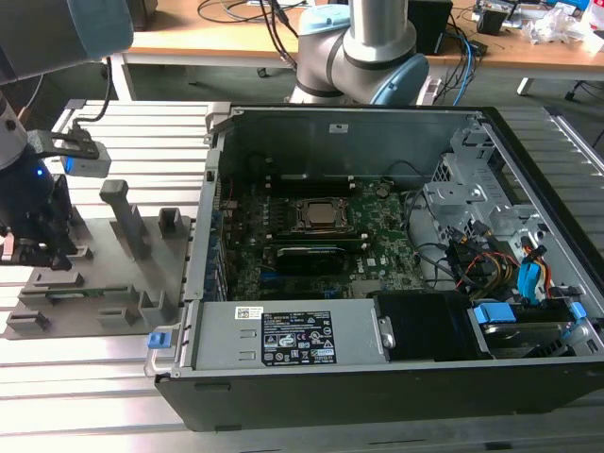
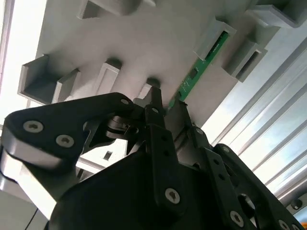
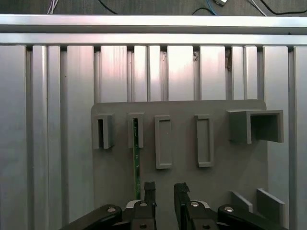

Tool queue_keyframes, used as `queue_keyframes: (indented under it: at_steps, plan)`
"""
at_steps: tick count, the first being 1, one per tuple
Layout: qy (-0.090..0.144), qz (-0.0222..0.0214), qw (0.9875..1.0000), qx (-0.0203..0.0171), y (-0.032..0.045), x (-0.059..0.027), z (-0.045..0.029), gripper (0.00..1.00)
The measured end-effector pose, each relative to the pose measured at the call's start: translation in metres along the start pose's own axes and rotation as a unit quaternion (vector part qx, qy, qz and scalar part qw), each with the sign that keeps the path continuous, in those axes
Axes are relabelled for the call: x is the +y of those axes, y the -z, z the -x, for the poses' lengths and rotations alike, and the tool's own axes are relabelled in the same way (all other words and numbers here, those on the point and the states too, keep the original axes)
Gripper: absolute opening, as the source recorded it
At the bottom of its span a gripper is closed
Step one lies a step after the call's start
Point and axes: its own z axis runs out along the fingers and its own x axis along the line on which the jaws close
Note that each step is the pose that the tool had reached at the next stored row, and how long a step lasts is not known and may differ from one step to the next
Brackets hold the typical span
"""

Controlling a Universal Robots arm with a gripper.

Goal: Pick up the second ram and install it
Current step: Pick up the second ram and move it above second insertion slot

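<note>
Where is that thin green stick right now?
The green stick sits on the grey holder plate, one end in a slotted block, right beside the pincer, in the first wrist view.

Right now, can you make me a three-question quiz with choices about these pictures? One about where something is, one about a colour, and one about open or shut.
1. Where is the second ram?
A. On the grey fixture
B. On the wooden desk
C. On top of the robot's arm

2. What colour is the second ram?
A. Red
B. Yellow
C. Green

3. How are the fingers?
A. Shut on the second ram
B. Open, with nothing between them
C. Shut on a blue cable

Answers:
1. A, since both wrist views show the stick lying along the grey fixture.
2. C, because its long thin board is green.
3. B, as the first wrist view shows an empty gap between them, with the stick off to one side.
</note>
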Motion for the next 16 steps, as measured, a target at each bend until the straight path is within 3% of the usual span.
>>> queue_keyframes:
  at_steps: [2, 4, 6, 8, 12, 16]
  plan:
    - [0.000, 0.0000, 1.0000, 0.0000, -0.0037, -0.0002, -0.0129, 0.30]
    - [0.000, 0.0000, 1.0000, 0.0000, -0.0069, -0.0007, -0.0164, 0.30]
    - [0.000, 0.0001, 1.0000, 0.0020, -0.0108, -0.0036, -0.0175, 0.30]
    - [0.000, -0.0001, 0.9999, 0.0117, -0.0141, -0.0059, -0.0176, 0.30]
    - [-0.008, -0.0002, 0.9998, 0.0205, -0.0187, -0.0066, -0.0177, 0.30]
    - [-0.010, -0.0002, 0.9997, 0.0206, -0.0273, -0.0104, -0.0178, 0.30]
